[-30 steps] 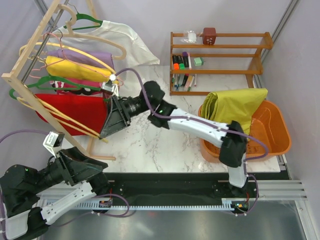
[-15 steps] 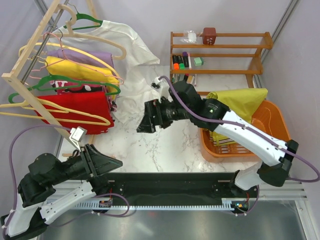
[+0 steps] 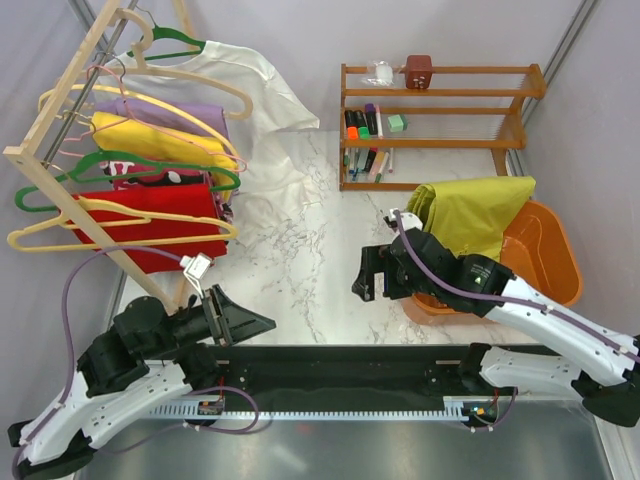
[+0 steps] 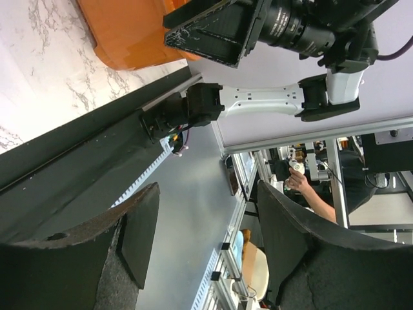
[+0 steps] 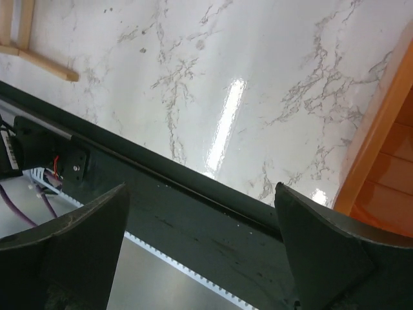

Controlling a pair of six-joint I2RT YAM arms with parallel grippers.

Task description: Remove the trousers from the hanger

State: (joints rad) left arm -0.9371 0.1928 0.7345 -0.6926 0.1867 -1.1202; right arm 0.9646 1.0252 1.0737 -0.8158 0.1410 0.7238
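The lime-yellow trousers (image 3: 475, 212) lie draped over the rim of the orange basket (image 3: 548, 262) at the right, free of any hanger. The pale yellow-orange hanger (image 3: 160, 217) hangs bare on the wooden rack (image 3: 55, 180) at the left, in front of the red garment (image 3: 150, 235). My right gripper (image 3: 365, 276) is open and empty, well above the marble just left of the basket; its wrist view (image 5: 201, 190) shows the table's near edge and the basket wall (image 5: 387, 148). My left gripper (image 3: 252, 322) is open and empty at the table's near edge (image 4: 208, 187).
The rack also carries green hangers (image 3: 120, 165), a golden-yellow garment (image 3: 150, 138) and a white shirt (image 3: 245, 85). A wooden shelf (image 3: 435, 125) with markers stands at the back. The black arm-base rail (image 3: 340, 365) runs along the near edge.
My right gripper has pulled back from the rack, across the table, to beside the basket. My left gripper has swung right along the near edge. The pale hanger has swung.
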